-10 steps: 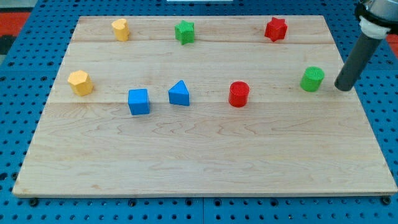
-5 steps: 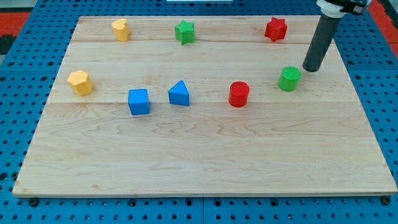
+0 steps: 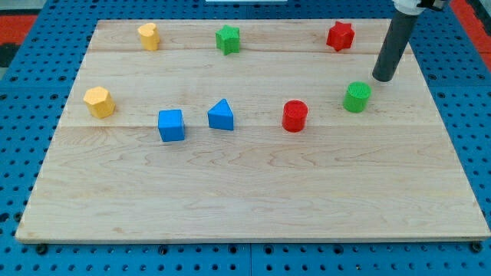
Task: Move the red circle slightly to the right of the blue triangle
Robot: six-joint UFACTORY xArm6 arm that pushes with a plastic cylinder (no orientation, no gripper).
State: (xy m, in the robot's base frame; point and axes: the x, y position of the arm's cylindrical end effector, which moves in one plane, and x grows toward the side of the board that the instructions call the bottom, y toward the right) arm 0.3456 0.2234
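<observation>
The red circle [image 3: 294, 116] stands on the wooden board [image 3: 245, 192], right of centre. The blue triangle [image 3: 221, 115] is well to its left, with a clear gap between them. My tip [image 3: 382, 79] is at the view's upper right, just up and right of the green circle [image 3: 357, 97], a small gap apart. The tip is far to the right of the red circle and touches no block.
A blue square [image 3: 171, 125] sits left of the triangle. A yellow hexagon [image 3: 99, 101] is at the left. Along the top are a yellow block [image 3: 149, 36], a green star [image 3: 227, 39] and a red star [image 3: 340, 36].
The tip moved left and up from the board's right edge. The green circle slid left towards the red circle between the first two frames. It has stayed put since.
</observation>
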